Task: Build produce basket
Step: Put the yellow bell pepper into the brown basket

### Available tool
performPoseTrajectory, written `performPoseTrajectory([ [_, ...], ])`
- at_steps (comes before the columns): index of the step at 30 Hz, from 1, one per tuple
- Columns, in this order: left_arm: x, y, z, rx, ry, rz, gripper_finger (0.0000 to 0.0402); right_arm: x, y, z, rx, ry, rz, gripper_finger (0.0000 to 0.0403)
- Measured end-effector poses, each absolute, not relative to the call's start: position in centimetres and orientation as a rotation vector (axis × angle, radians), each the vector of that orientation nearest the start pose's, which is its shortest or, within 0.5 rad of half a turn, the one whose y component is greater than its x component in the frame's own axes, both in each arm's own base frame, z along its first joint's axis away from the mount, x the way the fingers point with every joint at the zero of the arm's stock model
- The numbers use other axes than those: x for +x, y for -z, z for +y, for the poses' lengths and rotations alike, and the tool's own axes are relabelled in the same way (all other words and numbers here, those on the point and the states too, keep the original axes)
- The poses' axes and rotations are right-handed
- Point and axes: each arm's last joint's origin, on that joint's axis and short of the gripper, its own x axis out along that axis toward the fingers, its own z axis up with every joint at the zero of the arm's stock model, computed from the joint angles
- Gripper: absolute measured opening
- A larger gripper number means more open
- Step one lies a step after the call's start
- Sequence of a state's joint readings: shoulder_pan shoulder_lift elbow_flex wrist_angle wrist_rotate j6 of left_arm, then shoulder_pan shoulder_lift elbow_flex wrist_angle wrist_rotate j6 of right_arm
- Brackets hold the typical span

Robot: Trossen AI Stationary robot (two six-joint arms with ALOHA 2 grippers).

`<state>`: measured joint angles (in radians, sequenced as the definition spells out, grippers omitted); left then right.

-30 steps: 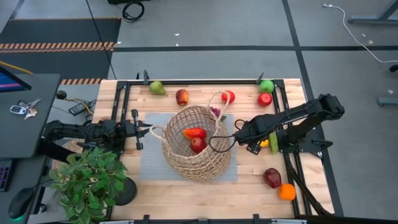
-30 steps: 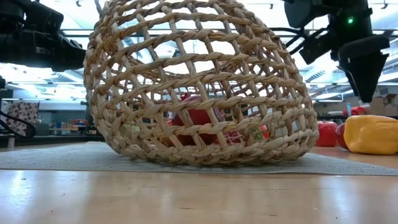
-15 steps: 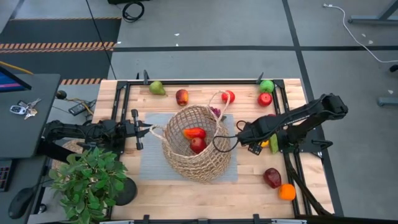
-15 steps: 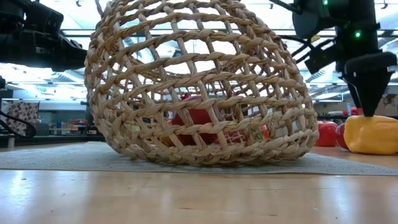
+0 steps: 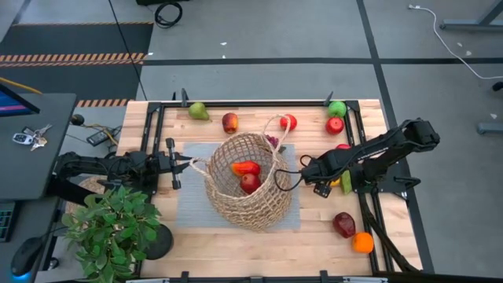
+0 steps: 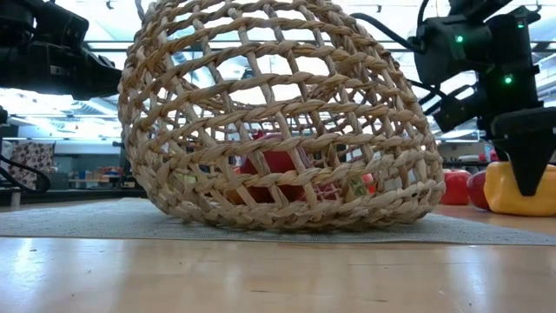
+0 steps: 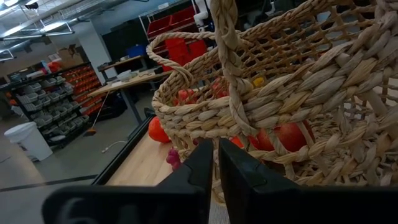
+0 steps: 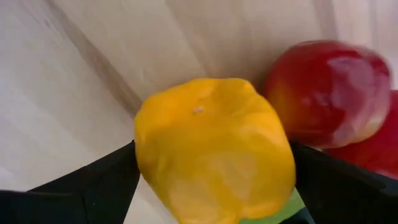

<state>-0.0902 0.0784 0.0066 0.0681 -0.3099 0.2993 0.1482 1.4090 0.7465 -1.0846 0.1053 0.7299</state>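
Down lower now than a moment ago: right gripper [image 5: 322, 184], dropped from above onto the yellow pepper [image 5: 335, 181]. Wide open, one finger [image 8: 93, 180] on each side of the pepper, a red apple [image 8: 329, 93] just beside. No change at the basket [image 5: 267, 208]. Near the front edge, see an orange [image 5: 362, 242] and a dark red piece [image 5: 343, 225]. In the middle, on the grey mat [image 5: 192, 208], see the basket standing upright on its bottom, mouth up, red fruit inside. Left gripper [image 5: 178, 163] pinched tight by a basket handle [image 5: 196, 166]. Far back, a green pear [image 5: 198, 111].
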Motion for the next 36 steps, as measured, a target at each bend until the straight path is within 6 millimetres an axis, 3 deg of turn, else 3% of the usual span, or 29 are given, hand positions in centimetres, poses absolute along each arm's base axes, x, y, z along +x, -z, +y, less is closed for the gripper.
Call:
performPoseTrajectory([
  [9,10.1,-16.6,0.0,0.299,-0.218,0.037,0.0029,18.8,-16.5,2.6,0.338,0.574,1.651,0.0326],
  [14,10.1,-16.6,0.0,0.299,-0.218,0.036,0.0035,19.6,-17.9,2.8,0.368,0.514,1.658,0.0313],
  [28,10.1,-16.6,0.0,0.299,-0.218,0.036,0.003,23.3,-27.5,3.5,0.456,0.442,1.459,0.0314],
  [36,10.1,-16.6,0.0,0.299,-0.217,0.037,0.0035,24.5,-33.1,4.0,0.369,0.381,1.231,0.0314],
])
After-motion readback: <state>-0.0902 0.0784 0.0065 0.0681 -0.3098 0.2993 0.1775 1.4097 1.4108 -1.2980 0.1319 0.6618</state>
